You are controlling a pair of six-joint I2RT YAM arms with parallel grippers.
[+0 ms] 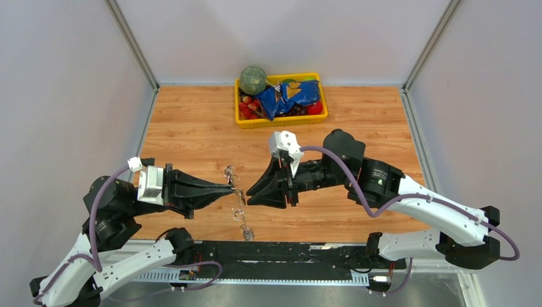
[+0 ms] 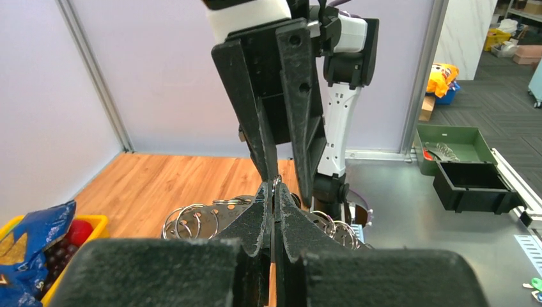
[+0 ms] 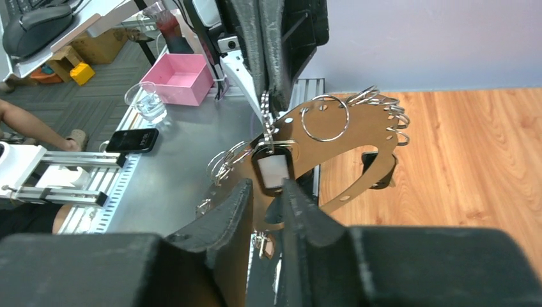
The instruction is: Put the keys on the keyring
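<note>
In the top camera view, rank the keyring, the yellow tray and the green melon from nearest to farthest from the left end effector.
1. keyring: held at the tips of the left end effector, hanging toward the near side.
2. yellow tray: far side, centre.
3. green melon: in the tray's far-left corner.

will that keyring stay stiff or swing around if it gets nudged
It would probably swing: the keyring is held only at one spot by the shut left gripper. Its curved band looks rigid, but the small rings along its edge hang loose and would likely flop and snag. It is thin, shiny metal, so probably light and somewhat slippery.
</note>
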